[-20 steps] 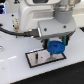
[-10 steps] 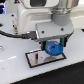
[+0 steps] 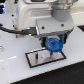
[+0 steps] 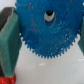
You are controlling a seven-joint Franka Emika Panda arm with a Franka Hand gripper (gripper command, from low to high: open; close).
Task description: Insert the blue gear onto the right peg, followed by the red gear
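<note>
Tool (image 3: 54, 42) clamped on blue gear (image 3: 54, 45), mid-frame; centre its hole over right peg (image 3: 49, 55), then lower straight.

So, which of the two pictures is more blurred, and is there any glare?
Wrist view: the blue gear fills the picture, fairly sharp, teeth distinct. Exterior view: coarse and low in detail, the white table bright and nearly washed out; the grey plate readable.

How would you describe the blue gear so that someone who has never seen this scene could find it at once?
Start at the grey plate with a black border on the white table. Just above the plate's far edge, on the exterior view's right, hangs the robot's end effector, gripping the blue gear. It is the only bright blue, toothed disc, with a centre hole.
</note>
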